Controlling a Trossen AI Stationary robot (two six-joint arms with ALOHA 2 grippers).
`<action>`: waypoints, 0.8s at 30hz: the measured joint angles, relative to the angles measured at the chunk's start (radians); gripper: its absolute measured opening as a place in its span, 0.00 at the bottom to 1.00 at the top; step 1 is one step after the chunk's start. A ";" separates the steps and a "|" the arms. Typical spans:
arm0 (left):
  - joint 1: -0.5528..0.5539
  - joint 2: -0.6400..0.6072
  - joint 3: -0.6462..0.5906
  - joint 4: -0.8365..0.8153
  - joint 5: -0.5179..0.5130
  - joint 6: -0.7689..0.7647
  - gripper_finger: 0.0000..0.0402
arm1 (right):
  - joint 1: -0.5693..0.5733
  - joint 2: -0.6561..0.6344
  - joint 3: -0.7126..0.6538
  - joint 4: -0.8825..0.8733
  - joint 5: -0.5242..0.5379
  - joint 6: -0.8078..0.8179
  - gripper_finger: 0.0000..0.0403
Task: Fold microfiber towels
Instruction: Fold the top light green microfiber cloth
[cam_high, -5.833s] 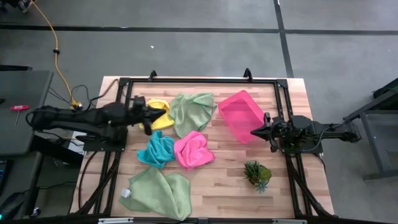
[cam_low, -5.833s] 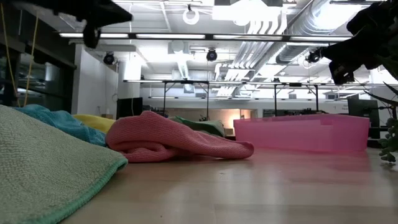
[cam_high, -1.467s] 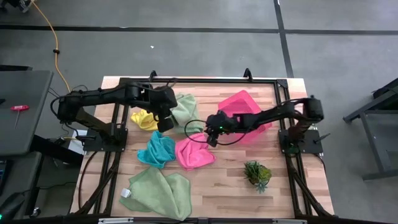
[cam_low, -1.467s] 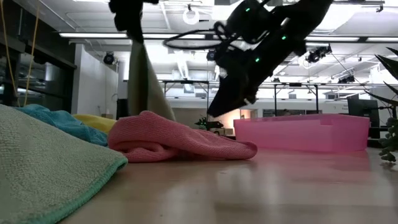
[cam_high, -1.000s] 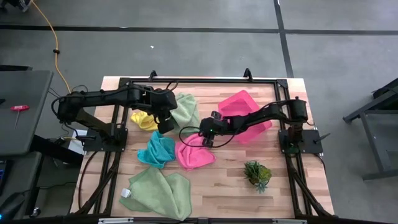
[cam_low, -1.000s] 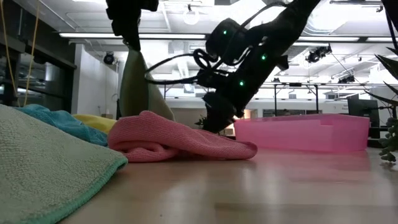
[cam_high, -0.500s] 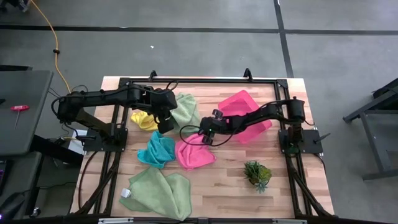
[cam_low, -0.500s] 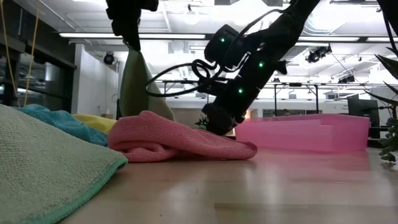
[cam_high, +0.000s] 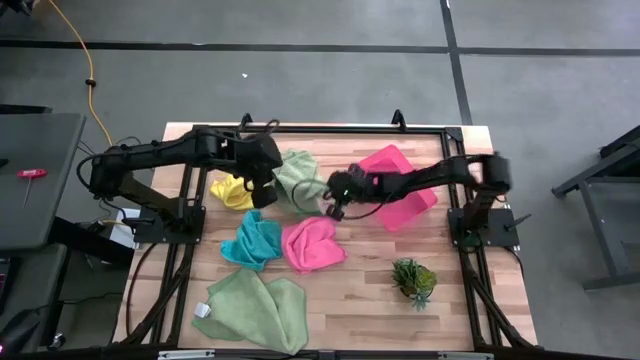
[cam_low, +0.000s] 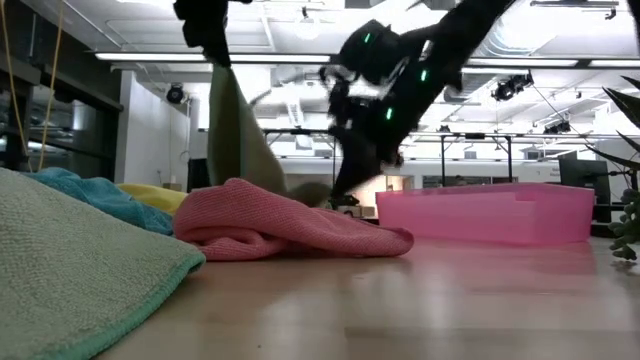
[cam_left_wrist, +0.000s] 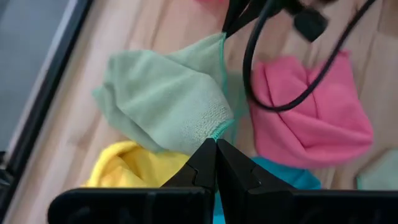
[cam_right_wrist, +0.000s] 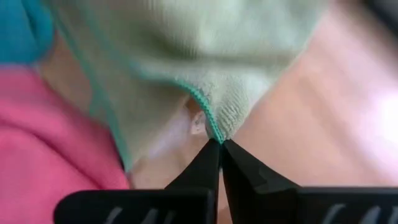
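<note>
While both arms reach over the middle of the wooden table (cam_high: 470, 290), a pale green towel (cam_high: 298, 178) hangs slack between them, each closed gripper pinching one teal-hemmed corner. The left gripper (cam_high: 262, 186) nips a corner above the yellow towel (cam_high: 230, 192); the right gripper (cam_high: 331, 198) clamps the opposite corner (its fingers pressed tight together in the wrist view) just beside the pink tray (cam_high: 392, 186). Below the lifted cloth lie the hot pink towel (cam_high: 313, 243) and the teal towel (cam_high: 251, 241), touching each other, with the second pale green towel (cam_high: 252, 308) spread loosely at the near edge. Bare wood lies to the right of that cloth, apart from the small plant (cam_high: 414, 279).
</note>
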 joint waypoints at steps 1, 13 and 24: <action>0.011 -0.006 0.011 -0.003 -0.005 0.006 0.00 | -0.014 -0.040 0.000 0.001 -0.005 -0.005 0.01; 0.207 -0.093 0.166 0.001 -0.135 0.248 0.00 | -0.201 -0.417 0.156 -0.252 -0.102 -0.091 0.00; 0.470 -0.052 0.343 0.011 -0.221 0.568 0.00 | -0.335 -0.302 0.545 -0.488 -0.203 -0.248 0.00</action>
